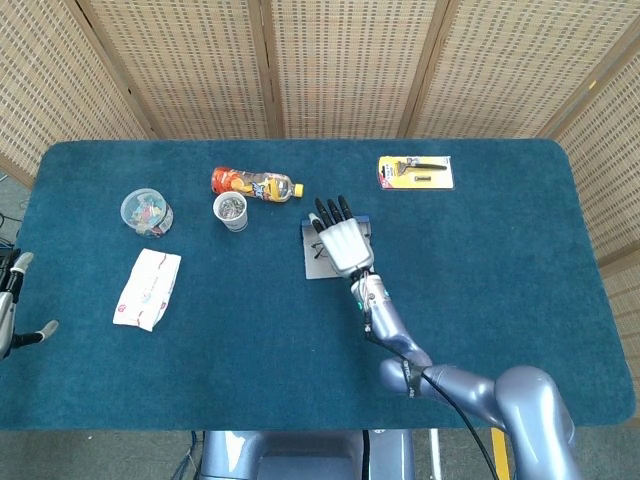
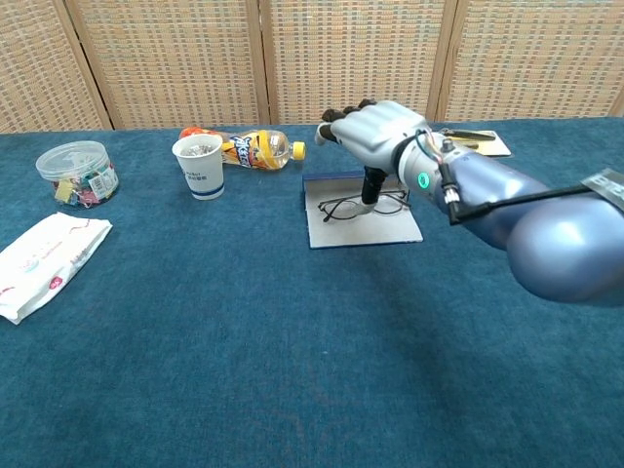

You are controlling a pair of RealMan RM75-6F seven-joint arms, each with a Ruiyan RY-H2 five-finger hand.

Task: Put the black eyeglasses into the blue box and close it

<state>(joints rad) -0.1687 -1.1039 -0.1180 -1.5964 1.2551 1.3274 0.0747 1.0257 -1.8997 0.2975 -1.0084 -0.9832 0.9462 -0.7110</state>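
The right hand [image 2: 375,132] hovers over the black eyeglasses [image 2: 363,205], fingers extended and holding nothing, thumb pointing down toward the frame. The eyeglasses lie on the open, flat blue box [image 2: 363,226] at table centre. A likely fault: the thumb nudges the thin frame off the box, or the hinged lid slides instead of folding. The left hand [image 1: 12,300] shows at the table's edge; its state cannot be told.

Bottle [image 1: 254,185] lying on side on blue table [image 1: 520,300], cap toward right. Paper cup [image 1: 231,211] upright just beside bottle, nearer front edge. Clear tub [image 1: 147,212] with colourful bits, left of cup. White packet [image 1: 148,288] flat, in front of tub. Yellow card with tool [image 1: 415,172] near back edge, right. Wicker screens [image 1: 340,65] behind.
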